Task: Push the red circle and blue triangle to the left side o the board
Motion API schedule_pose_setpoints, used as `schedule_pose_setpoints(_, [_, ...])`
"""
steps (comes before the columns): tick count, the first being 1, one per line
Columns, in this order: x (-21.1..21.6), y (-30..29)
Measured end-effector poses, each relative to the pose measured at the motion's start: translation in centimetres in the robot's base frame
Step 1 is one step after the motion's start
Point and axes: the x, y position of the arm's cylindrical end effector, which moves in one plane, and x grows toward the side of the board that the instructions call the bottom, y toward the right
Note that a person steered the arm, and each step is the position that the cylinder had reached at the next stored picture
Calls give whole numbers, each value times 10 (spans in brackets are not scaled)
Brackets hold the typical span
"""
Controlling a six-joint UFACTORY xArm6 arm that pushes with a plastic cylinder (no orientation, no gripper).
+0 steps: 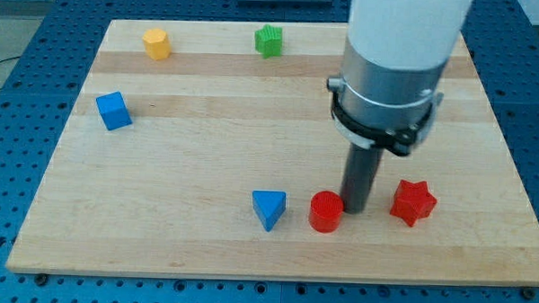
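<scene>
A red circle (326, 212) sits near the view's bottom edge of the wooden table (207, 140), with a blue triangle (268, 208) just beside it toward the view's left. Both look like small, light, rigid plastic blocks, likely to slide easily — and to veer if pushed off-centre. My tip (353, 209) touches the circle's right side, the sensible face to push. There is no pincer, only the rod. Beyond lie a red star (413, 202), blue cube (114, 110), yellow block (156, 43) and green block (269, 40).
</scene>
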Motion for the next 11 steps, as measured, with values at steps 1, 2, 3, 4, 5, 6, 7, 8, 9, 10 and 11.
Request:
schedule_pose_setpoints(1, [49,15])
schedule_pose_setpoints(2, [40,-4])
schedule_pose_setpoints(3, [8,-26])
schedule_pose_setpoints(4, [-24,-48])
schedule_pose_setpoints(5, [-47,-69])
schedule_pose_setpoints(6, [-31,-59])
schedule_pose_setpoints(7, [-19,-54])
schedule_pose_setpoints(8, [-30,-94])
schedule_pose_setpoints(9, [-38,-137])
schedule_pose_setpoints(10, [-55,-181])
schedule_pose_setpoints(11, [-57,-227])
